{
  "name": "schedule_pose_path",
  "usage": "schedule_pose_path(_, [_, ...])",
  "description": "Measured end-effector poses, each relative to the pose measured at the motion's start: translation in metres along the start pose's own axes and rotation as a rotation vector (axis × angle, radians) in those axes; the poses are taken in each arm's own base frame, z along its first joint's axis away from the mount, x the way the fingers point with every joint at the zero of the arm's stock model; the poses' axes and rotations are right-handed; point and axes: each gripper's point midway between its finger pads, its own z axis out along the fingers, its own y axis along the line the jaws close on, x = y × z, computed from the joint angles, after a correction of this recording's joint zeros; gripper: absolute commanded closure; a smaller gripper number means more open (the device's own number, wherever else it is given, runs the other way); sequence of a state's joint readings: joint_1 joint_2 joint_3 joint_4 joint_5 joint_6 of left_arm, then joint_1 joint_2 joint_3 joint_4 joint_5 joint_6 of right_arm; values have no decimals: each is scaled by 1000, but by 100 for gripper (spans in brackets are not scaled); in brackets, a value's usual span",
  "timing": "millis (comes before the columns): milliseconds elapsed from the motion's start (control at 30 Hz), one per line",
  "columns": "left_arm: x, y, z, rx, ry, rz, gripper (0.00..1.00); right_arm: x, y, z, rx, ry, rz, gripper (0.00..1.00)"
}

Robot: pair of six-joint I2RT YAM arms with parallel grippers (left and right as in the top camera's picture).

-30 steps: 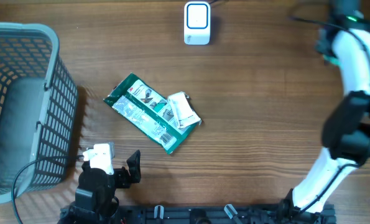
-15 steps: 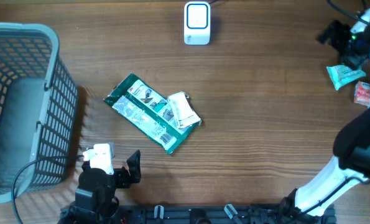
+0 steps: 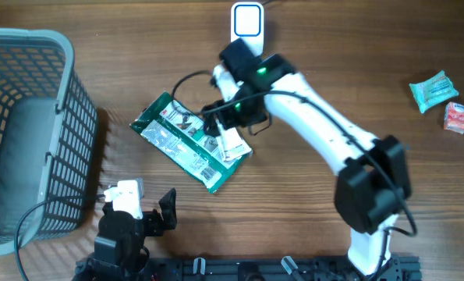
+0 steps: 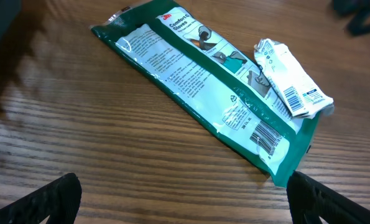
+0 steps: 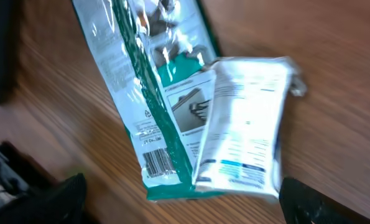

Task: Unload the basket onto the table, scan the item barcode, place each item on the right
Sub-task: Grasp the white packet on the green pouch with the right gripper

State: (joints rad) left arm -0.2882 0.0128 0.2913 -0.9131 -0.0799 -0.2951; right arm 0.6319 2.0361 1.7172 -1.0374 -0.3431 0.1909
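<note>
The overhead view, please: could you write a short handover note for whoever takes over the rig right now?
Left gripper: open, empty, at the near edge.
Right gripper: open, empty, hovering over the white packet, which lies on the green glove packet in the middle.
Scanner at the far edge.
Done: teal packet set down at the right edge, no item at the scanner.
To do: pick an item, show its barcode to the scanner.

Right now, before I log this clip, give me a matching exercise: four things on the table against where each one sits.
1 green glove packet
2 white sachet
3 white scanner
4 grey basket

A at the left edge
B at the far edge, centre
C flat in the middle, barcode up
D lying on the green packet's end

Pairs: 1-C, 2-D, 3-B, 4-A
</note>
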Motion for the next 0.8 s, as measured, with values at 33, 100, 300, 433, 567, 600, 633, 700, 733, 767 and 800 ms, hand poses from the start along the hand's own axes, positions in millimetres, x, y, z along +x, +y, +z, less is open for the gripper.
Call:
schedule_pose_path(33, [0, 0, 0, 0, 0, 0, 0, 1, -2, 11, 12, 17, -5, 0])
schedule_pose_path(100, [0, 0, 0, 0, 0, 0, 0, 3, -17, 40, 56, 55, -3, 0])
schedule_pose_path(300, [0, 0, 0, 0, 0, 0, 0, -1, -43, 70, 141, 66, 1, 0])
schedule_pose_path(433, [0, 0, 0, 0, 0, 0, 0, -4, -46, 70, 153, 56, -4, 16])
schedule_pose_path(567, [0, 0, 0, 0, 0, 0, 0, -6, -47, 73, 151, 49, -17, 24])
schedule_pose_path(600, [0, 0, 0, 0, 0, 0, 0, -6, -47, 77, 147, 51, -18, 23])
schedule_pose_path(633, [0, 0, 0, 0, 0, 0, 0, -5, -49, 82, 144, 60, -16, 24])
schedule_pose_path(700, [0, 0, 0, 0, 0, 0, 0, -7, -48, 85, 138, 59, -16, 36])
schedule_pose_path(733, [0, 0, 0, 0, 0, 0, 0, -7, -49, 85, 138, 60, -15, 45])
schedule_pose_path(767, [0, 0, 0, 0, 0, 0, 0, -7, -50, 86, 138, 62, -8, 52])
schedule_pose_path(800, [0, 0, 0, 0, 0, 0, 0, -8, -50, 87, 135, 64, -6, 59])
